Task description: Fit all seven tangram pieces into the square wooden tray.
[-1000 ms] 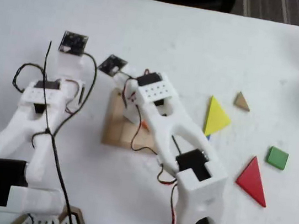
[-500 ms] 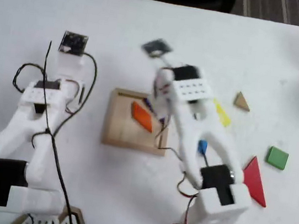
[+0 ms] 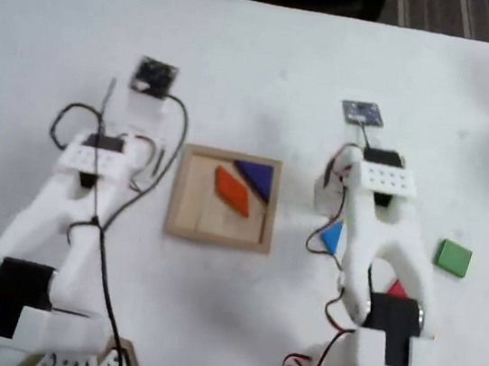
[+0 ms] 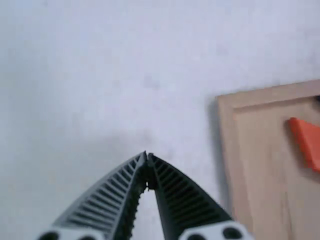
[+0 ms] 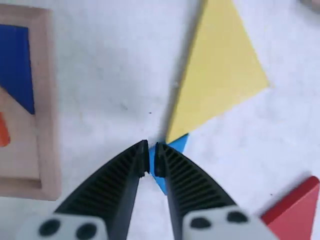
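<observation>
Nearest, right pincer (image 5: 151,155) all but closed on nothing, tips low over a small blue triangle (image 5: 176,143), perhaps brushing it. Corner to corner with that, a big yellow triangle (image 5: 220,75); close by, a red triangle (image 5: 295,210). Left pincer (image 4: 146,170) fully closed and empty above bare desk (image 4: 100,75), just beside the square wooden tray (image 4: 225,150). Inside the tray, an orange parallelogram (image 3: 232,190) and a dark blue triangle (image 3: 257,177) side by side. Beyond the right arm, a green square (image 3: 454,257)
</observation>
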Robot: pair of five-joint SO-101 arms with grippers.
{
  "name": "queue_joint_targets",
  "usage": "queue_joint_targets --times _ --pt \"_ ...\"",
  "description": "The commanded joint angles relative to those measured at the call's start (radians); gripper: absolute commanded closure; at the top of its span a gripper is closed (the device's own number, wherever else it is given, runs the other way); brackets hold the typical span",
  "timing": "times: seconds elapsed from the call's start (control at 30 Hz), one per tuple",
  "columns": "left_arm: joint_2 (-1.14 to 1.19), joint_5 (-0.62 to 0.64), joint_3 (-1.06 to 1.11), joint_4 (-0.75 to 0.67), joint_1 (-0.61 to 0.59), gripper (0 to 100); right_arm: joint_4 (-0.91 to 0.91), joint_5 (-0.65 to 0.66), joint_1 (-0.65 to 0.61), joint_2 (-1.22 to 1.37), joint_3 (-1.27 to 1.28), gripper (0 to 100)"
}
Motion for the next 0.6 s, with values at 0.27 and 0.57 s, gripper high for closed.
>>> queue_joint_targets --times 0.27,0.57 --pt "0.027 0.006 -0.051 -0.227 0.398 98 -0.096 0.034 0.097 -0.252 0.253 98.1" --pt "0.242 0.008 -0.195 -0.293 0.414 98 -0.114 0.071 0.209 -0.280 0.321 98.1"
